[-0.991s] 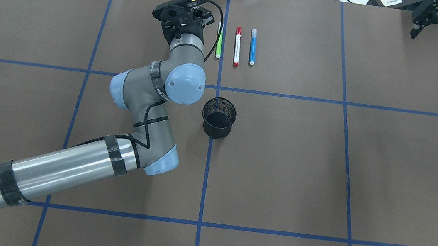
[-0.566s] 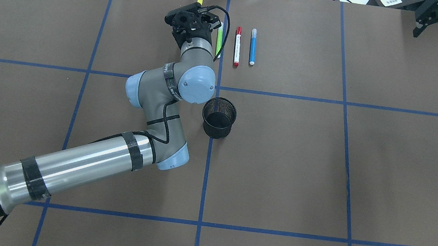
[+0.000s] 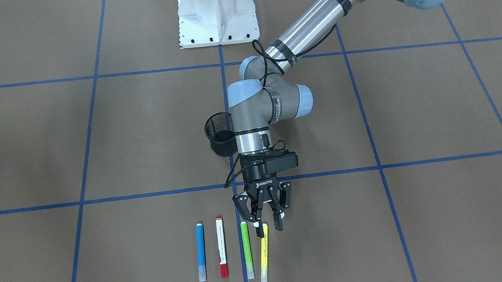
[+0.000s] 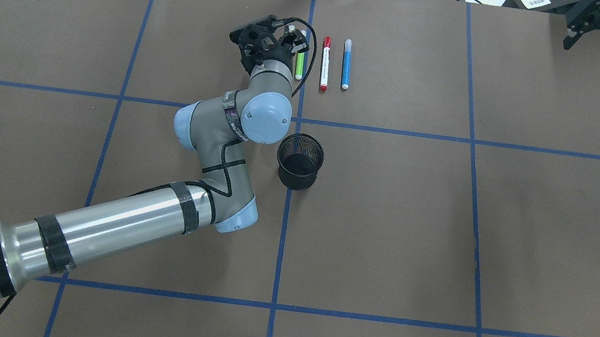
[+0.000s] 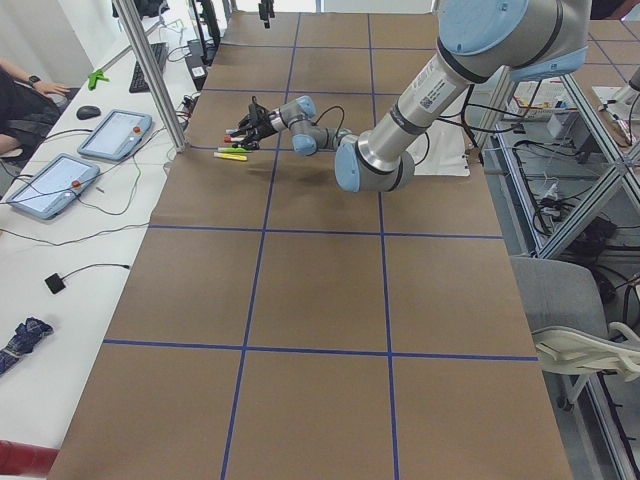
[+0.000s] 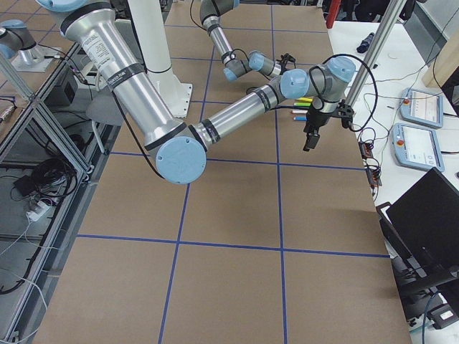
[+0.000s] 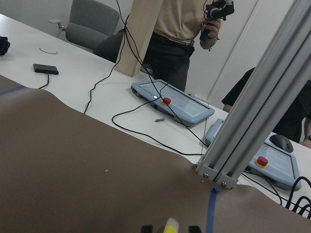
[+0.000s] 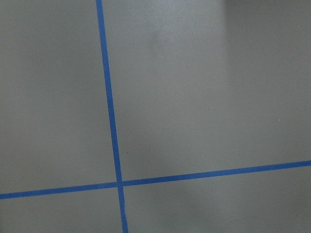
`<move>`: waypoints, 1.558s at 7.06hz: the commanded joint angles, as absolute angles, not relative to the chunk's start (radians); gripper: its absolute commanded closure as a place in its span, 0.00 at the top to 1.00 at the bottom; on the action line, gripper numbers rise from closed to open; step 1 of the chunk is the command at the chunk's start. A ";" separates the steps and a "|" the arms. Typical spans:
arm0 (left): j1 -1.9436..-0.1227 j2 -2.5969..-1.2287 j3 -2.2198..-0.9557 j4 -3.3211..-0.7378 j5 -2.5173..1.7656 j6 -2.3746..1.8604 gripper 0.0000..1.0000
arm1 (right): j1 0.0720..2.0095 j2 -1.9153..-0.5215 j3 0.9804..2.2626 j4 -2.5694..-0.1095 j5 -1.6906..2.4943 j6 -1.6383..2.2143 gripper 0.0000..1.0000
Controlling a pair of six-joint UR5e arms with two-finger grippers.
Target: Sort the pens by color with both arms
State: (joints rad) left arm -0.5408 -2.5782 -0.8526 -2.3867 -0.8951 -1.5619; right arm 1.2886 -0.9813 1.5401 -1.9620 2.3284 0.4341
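Four pens lie in a row at the table's far side: blue [image 3: 200, 252] [image 4: 346, 64], white with red caps [image 3: 221, 248] [image 4: 325, 63], green [image 3: 246, 250] [image 4: 300, 62] and yellow [image 3: 264, 253]. The yellow one lies slightly tilted just beside the green. My left gripper [image 3: 267, 225] [image 4: 289, 34] stands open over its near end. In the left wrist view the yellow tip [image 7: 170, 225] shows between the two fingertips with a gap on each side. From overhead the gripper hides the yellow pen. My right gripper [image 4: 575, 27] [image 6: 310, 140] hovers at the table's far right corner; it is open.
A black mesh cup [image 3: 219, 134] [image 4: 299, 161] stands near the table's middle, close beside the left arm's wrist joint. The white pedestal base [image 3: 217, 16] sits at the robot's edge. Beyond the far edge are tablets, cables, an aluminium post [image 7: 252, 111] and people.
My left gripper carried the yellow pen rightward and back toward the row. The pen now rests beside the green one, with the fingers apart around it. The right arm barely shifted.
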 commanded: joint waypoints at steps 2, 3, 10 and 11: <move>-0.604 -2.525 -1.031 -2.398 -1.039 -1.026 1.00 | 1.287 -0.980 1.539 -1.962 2.324 0.434 1.00; -0.679 -2.473 -1.119 -2.385 -1.192 -1.014 1.00 | 1.290 -0.982 1.539 -1.962 2.325 0.434 1.00; -1.242 -2.214 -1.447 -1.668 -2.090 -0.294 1.00 | 1.351 -1.022 1.548 -1.962 2.335 0.426 1.00; -1.288 -2.201 -1.533 -1.434 -2.095 -0.044 1.00 | 1.358 -1.034 1.561 -1.956 2.347 0.423 1.00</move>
